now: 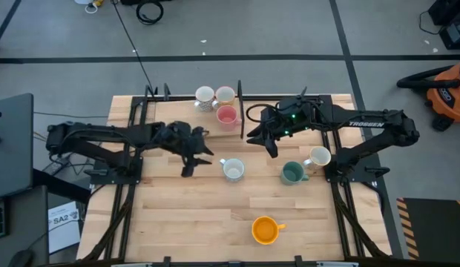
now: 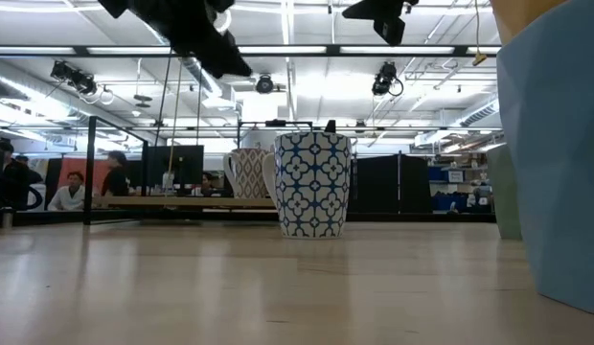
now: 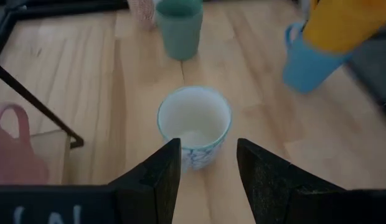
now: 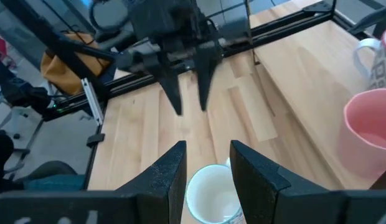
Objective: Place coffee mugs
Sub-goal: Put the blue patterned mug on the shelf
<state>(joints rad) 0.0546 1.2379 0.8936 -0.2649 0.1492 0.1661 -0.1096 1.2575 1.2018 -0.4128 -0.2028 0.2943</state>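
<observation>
**Both arms hovering over the table, mugs scattered around**

So the white ceramic mug with the blue tile pattern (image 1: 233,170) sits upright around the middle of the wooden table (image 1: 178,215), handle pointing left. The left gripper (image 1: 197,157) hangs above the table just left of it, fingers (image 3: 160,171) apart with nothing between them; in the left wrist view the mug is right ahead of the gap. The right gripper (image 1: 268,144) is up in the air a bit farther back and right of that mug, fingers also spread and empty.

Other mugs: a dark green round mug (image 1: 291,173) to the right of the patterned one, with a cream mug (image 1: 317,156) just beside it, right and slightly farther back. A plain orange mug (image 1: 265,230) sits stacked in a light blue one near the front edge. At the far edge there's a cluster of three: a patterned white mug (image 1: 205,97), a cream one (image 1: 225,95) and a pink mug (image 1: 227,116) in front of them. The left wrist view also catches that light blue mug (image 3: 308,59), partly hidden.
</observation>
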